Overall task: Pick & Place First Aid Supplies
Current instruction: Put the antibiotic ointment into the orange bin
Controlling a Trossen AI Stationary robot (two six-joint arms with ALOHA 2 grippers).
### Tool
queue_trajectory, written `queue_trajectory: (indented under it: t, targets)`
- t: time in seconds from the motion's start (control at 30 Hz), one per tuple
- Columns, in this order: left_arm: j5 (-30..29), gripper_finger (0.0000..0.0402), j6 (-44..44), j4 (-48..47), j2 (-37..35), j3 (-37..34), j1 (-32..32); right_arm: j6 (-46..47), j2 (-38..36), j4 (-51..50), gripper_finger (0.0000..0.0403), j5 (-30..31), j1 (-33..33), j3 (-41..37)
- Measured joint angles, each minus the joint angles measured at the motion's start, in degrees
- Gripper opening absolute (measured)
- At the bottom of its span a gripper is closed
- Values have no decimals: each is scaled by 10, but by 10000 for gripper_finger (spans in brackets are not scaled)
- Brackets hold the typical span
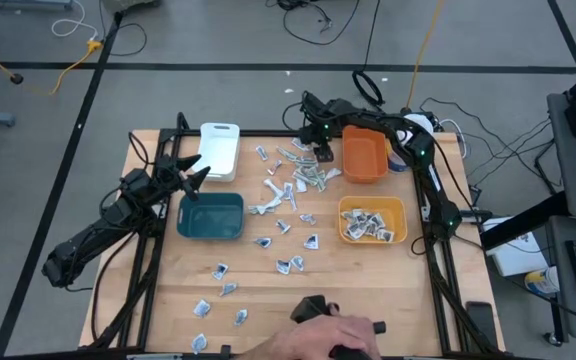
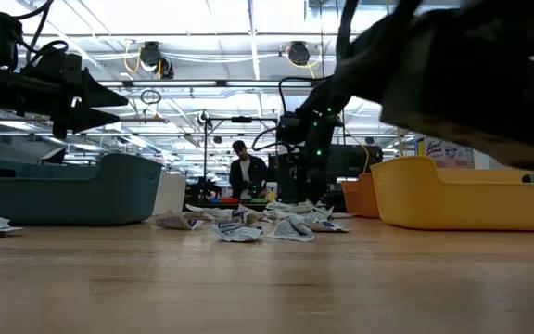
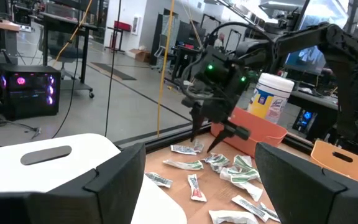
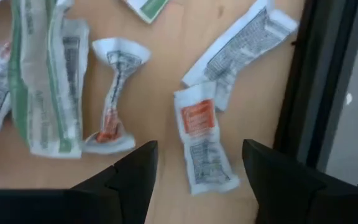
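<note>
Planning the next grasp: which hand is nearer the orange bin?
Right. The right hand hovers open over packets just beside the orange bin; the left hand waits across the table above the teal bin.

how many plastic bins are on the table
4: white bin at the far left, teal bin just nearer, orange bin at the far right, yellow bin nearer, holding packets. None looks hidden.

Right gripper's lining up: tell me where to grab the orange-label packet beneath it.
Judging by its pose, take the orange-label packet across its narrow middle, coming straight down: it lies flat on the table, lengthwise between the open right gripper's fingers, with bare wood either side.
</note>
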Motion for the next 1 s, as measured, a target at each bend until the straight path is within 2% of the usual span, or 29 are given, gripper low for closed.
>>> queue_trajectory:
  t: [0.17, 0.53, 0.8, 1.0]
  targets:
    - [0, 305, 0, 0, 0, 0, 0, 1, -2, -3, 184, 0, 4, -10]
    - [0, 306, 0, 0, 0, 0, 0, 27, -1, -19, 10, 1, 19, -12]
    - [0, 306, 0, 0, 0, 0, 0, 64, -14, -38, 3, 37, 33, -14]
    - [0, 305, 0, 0, 0, 0, 0, 106, -65, -51, 2, 43, 35, -14]
